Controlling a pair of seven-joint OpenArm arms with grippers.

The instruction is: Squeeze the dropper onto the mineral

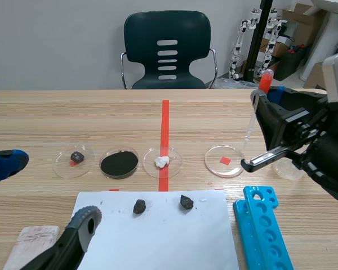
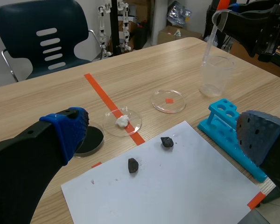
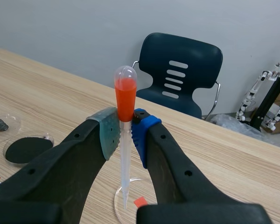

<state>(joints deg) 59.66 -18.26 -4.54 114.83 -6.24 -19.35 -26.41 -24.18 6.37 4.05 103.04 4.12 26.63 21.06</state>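
One dropper (image 3: 125, 100), bulb wrapped in orange tape, pinched upright by the right gripper (image 3: 126, 136), hanging well right of the white mineral (image 1: 161, 161) in its dish (image 1: 178, 163); carry-over and squeeze evidently outstanding.

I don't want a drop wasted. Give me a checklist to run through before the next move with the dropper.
1. Grip: dropper clamped in right gripper: ok.
2. Load: red tape round its bulb, liquid not visible: unconfirmed.
3. Aim: tip over a mineral: not ok; it hangs at the empty dish.
4. Target: white mineral uncovered: ok.
5. Clearance: left gripper open, far from the dropper: ok.
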